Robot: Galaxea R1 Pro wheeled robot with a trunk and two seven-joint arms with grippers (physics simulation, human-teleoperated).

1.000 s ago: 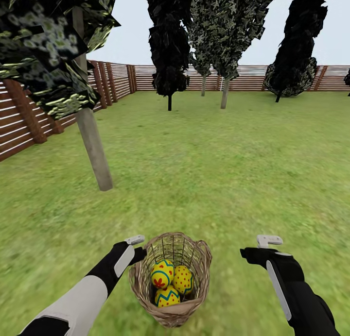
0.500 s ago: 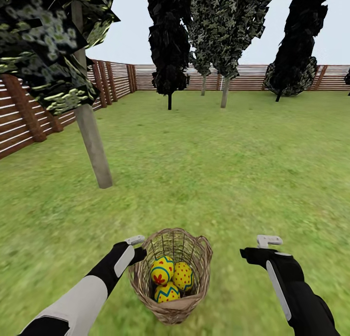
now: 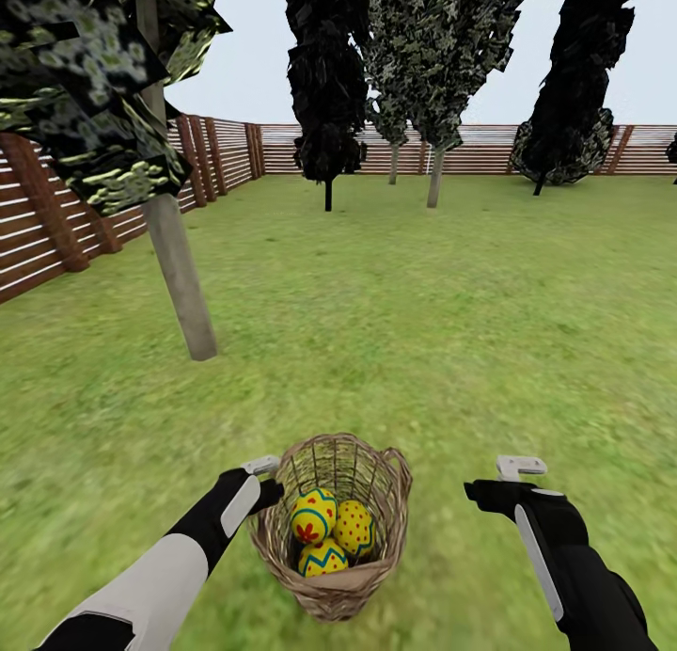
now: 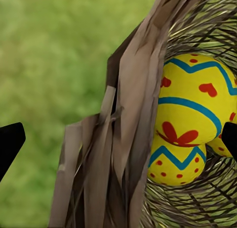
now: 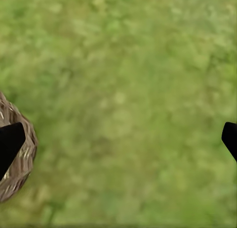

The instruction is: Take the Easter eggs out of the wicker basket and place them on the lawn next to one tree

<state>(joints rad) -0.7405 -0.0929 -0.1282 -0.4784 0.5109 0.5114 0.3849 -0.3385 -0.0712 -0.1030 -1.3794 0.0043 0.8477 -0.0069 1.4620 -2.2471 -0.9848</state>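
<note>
The wicker basket [image 3: 334, 576] stands on the lawn [image 3: 423, 331] just ahead of me, between my two arms. Three yellow Easter eggs lie inside it: one with a red flower [image 3: 313, 516], one with red dots [image 3: 354, 527], one with a blue zigzag [image 3: 322, 560]. My left gripper [image 3: 268, 482] is open at the basket's left rim; in the left wrist view the rim [image 4: 128, 139] lies between its fingertips [image 4: 10, 144], with the eggs [image 4: 192, 104] beyond. My right gripper [image 3: 498, 482] hangs open over grass to the right of the basket [image 5: 17, 159].
A tree with a pale trunk [image 3: 179, 275] stands ahead on the left, within a few steps. Another pale-trunked tree [image 3: 434, 176] and black cypress-shaped trees [image 3: 326, 96] stand farther back. A brown slat fence [image 3: 56, 232] bounds the left and far sides.
The whole view has shifted a little: basket and near tree sit slightly higher in the picture, while both arms keep their place in it. Both grippers remain open.
</note>
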